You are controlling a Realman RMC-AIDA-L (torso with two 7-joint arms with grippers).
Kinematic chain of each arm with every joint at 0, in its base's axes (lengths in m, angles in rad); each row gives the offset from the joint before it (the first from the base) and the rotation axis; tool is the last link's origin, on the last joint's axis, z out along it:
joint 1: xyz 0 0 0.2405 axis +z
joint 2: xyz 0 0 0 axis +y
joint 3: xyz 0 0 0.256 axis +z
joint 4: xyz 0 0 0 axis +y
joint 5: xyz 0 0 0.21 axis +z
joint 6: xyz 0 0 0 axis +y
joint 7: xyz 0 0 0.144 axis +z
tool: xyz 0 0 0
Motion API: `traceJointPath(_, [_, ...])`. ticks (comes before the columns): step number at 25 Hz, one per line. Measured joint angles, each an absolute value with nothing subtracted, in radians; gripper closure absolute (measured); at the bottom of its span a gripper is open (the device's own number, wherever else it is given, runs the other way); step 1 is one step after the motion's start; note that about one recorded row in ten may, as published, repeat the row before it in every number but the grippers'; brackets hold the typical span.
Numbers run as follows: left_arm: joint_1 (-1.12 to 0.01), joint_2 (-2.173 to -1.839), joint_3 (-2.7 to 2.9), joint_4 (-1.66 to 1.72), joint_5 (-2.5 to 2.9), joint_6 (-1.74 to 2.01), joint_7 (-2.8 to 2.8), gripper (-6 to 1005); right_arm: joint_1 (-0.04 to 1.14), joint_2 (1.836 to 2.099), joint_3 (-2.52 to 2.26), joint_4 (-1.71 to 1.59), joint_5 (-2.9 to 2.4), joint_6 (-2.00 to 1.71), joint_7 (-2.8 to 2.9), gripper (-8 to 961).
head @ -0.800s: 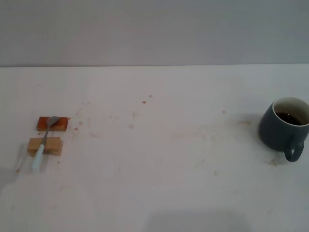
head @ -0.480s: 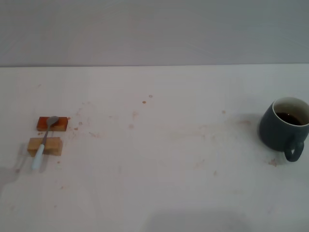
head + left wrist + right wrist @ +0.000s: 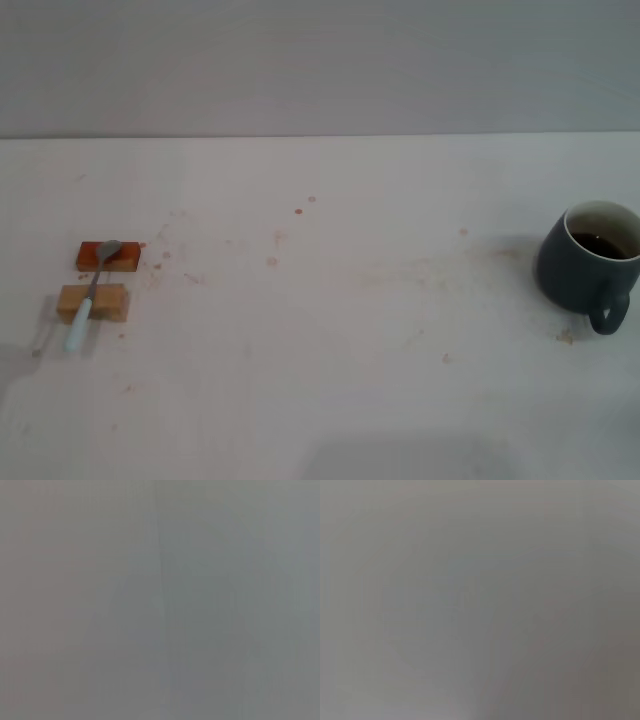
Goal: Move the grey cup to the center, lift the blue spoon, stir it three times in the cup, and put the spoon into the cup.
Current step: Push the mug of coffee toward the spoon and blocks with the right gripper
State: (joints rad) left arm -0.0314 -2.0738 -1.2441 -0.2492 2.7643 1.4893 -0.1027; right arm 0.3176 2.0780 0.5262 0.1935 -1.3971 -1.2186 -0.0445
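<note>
The grey cup (image 3: 585, 265) stands upright at the far right of the white table in the head view, its loop handle turned toward the table's front edge and dark liquid inside. The blue spoon (image 3: 92, 293) lies at the far left across two small wooden blocks, its metal bowl on the reddish block (image 3: 108, 257) and its pale handle over the tan block (image 3: 92, 303). Neither gripper shows in the head view. Both wrist views show only a plain grey surface.
The white table (image 3: 320, 330) carries small brown stains around its middle. A grey wall rises behind the table's far edge.
</note>
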Motion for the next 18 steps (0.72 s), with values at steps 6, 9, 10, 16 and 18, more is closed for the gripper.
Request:
traceJointPath(6, [-0.033, -2.073, -1.244, -0.256, 2.764, 1.49, -0.103, 174, 0.394, 2.078, 0.526, 0.177, -1.397, -1.074, -0.045, 954])
traceJointPath(9, [-0.035, -2.072, -1.244, -0.257, 2.764, 1.489, -0.103, 174, 0.41, 2.079, 0.524, 0.174, -1.399, -1.053, -0.045, 954])
traceJointPath(10, [-0.036, -2.072, -1.244, -0.257, 2.764, 1.488, -0.103, 175, 0.419, 2.079, 0.522, 0.174, -1.4, -1.044, -0.045, 954])
traceJointPath(16, [-0.043, -2.07, -1.246, -0.258, 2.764, 1.485, -0.103, 176, 0.466, 2.078, 0.524, 0.166, -1.402, -0.968, -0.045, 954])
traceJointPath(18, [-0.049, -2.069, -1.246, -0.258, 2.761, 1.484, -0.102, 177, 0.477, 2.078, 0.519, 0.164, -1.403, -0.954, -0.047, 954])
